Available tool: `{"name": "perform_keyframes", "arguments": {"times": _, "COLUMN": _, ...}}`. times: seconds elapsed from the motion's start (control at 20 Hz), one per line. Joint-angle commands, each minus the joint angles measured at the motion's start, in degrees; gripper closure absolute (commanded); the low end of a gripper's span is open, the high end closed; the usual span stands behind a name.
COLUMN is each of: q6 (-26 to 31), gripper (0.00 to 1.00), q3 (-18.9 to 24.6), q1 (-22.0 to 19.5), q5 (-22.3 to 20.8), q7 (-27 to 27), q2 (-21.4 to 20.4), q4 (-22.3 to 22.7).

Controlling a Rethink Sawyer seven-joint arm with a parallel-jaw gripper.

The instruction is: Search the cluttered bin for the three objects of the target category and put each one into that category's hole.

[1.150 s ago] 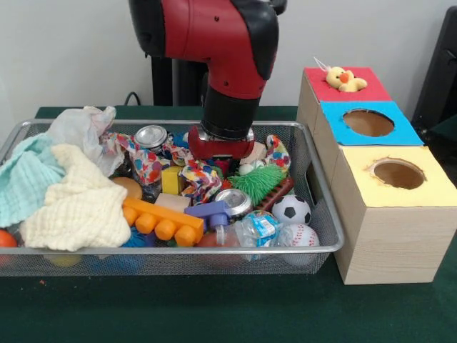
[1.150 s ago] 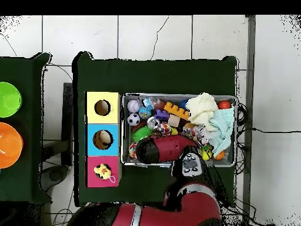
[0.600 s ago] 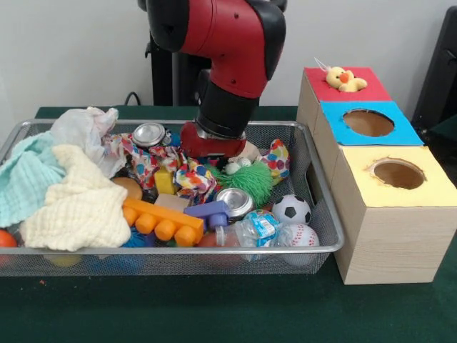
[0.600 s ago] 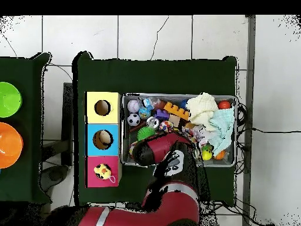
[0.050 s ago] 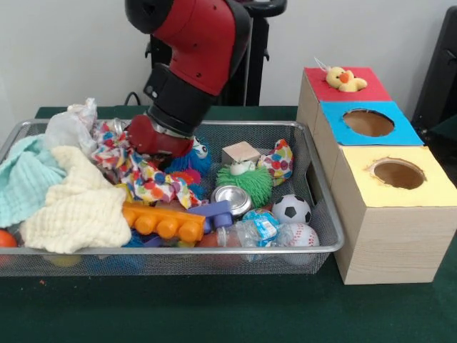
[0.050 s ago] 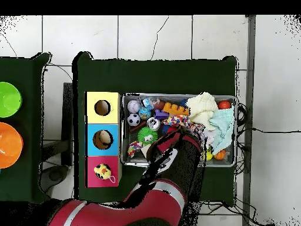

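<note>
A wire bin [image 5: 178, 251] holds a jumble of toys and cloths. My gripper [image 5: 158, 145] is low at the bin's back left, pressed into a polka-dot cloth [image 5: 143, 173] that hides its tip. Beside it lies a blue furry toy [image 5: 191, 161]. A wooden cube [image 5: 240, 152], green spiky ball [image 5: 246, 184], silver can [image 5: 232, 198], soccer ball [image 5: 291, 209] and baseball [image 5: 300, 235] lie to the right. Right of the bin stands a row of boxes: a red top [image 5: 371, 91] with a duck plush [image 5: 343, 78], a blue top's hole [image 5: 368, 123], a yellow top's hole [image 5: 398, 174].
A cream cloth [image 5: 78, 207], a teal cloth [image 5: 25, 179] and a white bag [image 5: 68, 128] fill the bin's left. An orange block [image 5: 163, 221], a purple block [image 5: 211, 211] and a plastic bottle [image 5: 253, 229] lie in front. Overhead, a green bowl [image 6: 9, 99] and an orange bowl [image 6: 9, 144] sit on another table.
The arm has swung toward the picture's left in the front view, dragging the polka-dot cloth with it. The wooden cube and blue furry toy are now uncovered.
</note>
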Motion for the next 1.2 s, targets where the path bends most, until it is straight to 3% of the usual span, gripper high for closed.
{"name": "perform_keyframes", "arguments": {"times": 0.05, "q6": -4.63, "gripper": 0.0, "q3": -7.84, "q1": -0.93, "q5": -0.2, "q7": 10.03, "q2": 3.2, "q4": -6.16}}
{"name": "perform_keyframes", "arguments": {"times": 0.15, "q6": -3.88, "gripper": 0.0, "q3": -7.5, "q1": -1.11, "q5": 0.11, "q7": 8.95, "q2": 2.53, "q4": -5.78}}
{"name": "perform_keyframes", "arguments": {"times": 0.3, "q6": 1.39, "gripper": 0.0, "q3": -1.74, "q1": -4.0, "q5": -0.32, "q7": 3.07, "q2": -1.51, "q4": -4.28}}
{"name": "perform_keyframes", "arguments": {"times": 0.5, "q6": 5.33, "gripper": 0.0, "q3": 1.03, "q1": -5.27, "q5": -0.41, "q7": -0.28, "q2": -3.33, "q4": -3.05}}
{"name": "perform_keyframes", "arguments": {"times": 0.75, "q6": 15.22, "gripper": 0.0, "q3": 8.31, "q1": -7.98, "q5": 1.17, "q7": -6.99, "q2": -7.21, "q4": -0.41}}
{"name": "perform_keyframes", "arguments": {"times": 0.95, "q6": 18.75, "gripper": 0.0, "q3": 10.07, "q1": -9.29, "q5": 0.8, "q7": -8.51, "q2": -9.42, "q4": 0.72}}
{"name": "perform_keyframes", "arguments": {"times": 1.2, "q6": 26.28, "gripper": 0.0, "q3": 16.3, "q1": -12.73, "q5": 3.44, "q7": -10.33, "q2": -10.98, "q4": 2.86}}
